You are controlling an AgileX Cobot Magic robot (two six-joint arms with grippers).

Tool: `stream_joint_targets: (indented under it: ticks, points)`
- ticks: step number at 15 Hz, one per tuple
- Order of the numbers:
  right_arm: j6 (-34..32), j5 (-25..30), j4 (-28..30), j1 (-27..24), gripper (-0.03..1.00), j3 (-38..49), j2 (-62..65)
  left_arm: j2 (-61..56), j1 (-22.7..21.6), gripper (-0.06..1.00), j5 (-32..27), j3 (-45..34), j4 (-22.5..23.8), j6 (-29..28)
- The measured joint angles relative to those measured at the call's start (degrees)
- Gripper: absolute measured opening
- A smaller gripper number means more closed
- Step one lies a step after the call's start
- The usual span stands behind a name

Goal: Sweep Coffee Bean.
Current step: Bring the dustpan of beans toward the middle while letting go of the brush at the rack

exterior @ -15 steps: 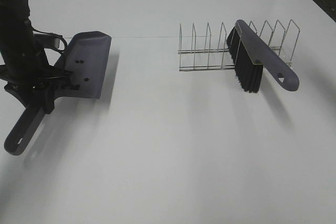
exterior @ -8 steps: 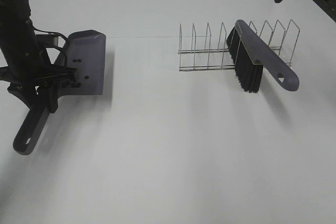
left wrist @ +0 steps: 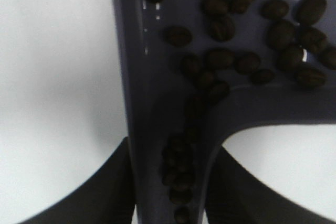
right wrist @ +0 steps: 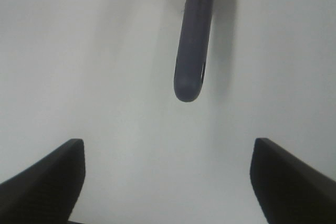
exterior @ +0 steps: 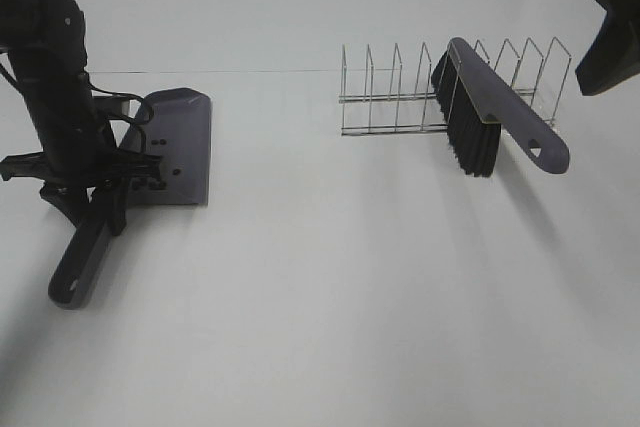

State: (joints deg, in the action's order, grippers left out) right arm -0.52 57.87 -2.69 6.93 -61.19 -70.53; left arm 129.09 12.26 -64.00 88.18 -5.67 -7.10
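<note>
Several coffee beans (left wrist: 220,56) lie in the purple-grey dustpan (exterior: 175,142), some of them down in its handle channel. My left gripper (exterior: 105,187) is shut on the dustpan's handle (exterior: 82,262), with a finger on each side (left wrist: 173,198). The dustpan rests on the white table at the left. The brush (exterior: 490,112), grey-handled with black bristles, leans in the wire rack (exterior: 400,97) at the back right. My right gripper (right wrist: 168,182) stands open above the table, just short of the brush handle's tip (right wrist: 191,61), and shows as a dark shape at the right edge (exterior: 605,52).
The wire rack has several upright dividers and holds only the brush. White table (exterior: 350,287) stretches between the dustpan and the rack and toward the front edge.
My left arm has shifted the dustpan a little to the right and nearer. My right gripper has come from the top edge down to the right edge, near the brush handle.
</note>
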Motion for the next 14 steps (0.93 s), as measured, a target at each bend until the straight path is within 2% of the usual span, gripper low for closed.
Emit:
stream_joint_targets:
  ticks: [3,9,10,12,14]
  points:
    - [0.0,-0.6,0.0,0.0,0.8,3.3,4.1,0.5,0.0,0.33,1.2,0.2,0.0,0.0]
    - [0.0,0.9,0.0,0.0,0.79,3.6,7.8,0.7,0.0,0.34,1.1,0.4,-1.7,0.0]
    - [0.0,1.5,0.0,0.0,0.79,3.6,8.1,0.7,0.0,0.44,1.2,0.5,-2.8,0.0]
    - [0.0,2.6,0.0,0.0,0.79,3.6,8.1,0.7,0.0,0.72,1.0,0.6,-4.4,0.0]
    - [0.0,3.3,0.0,0.0,0.79,3.6,8.1,0.7,0.0,0.86,-0.1,0.6,-4.4,0.0]
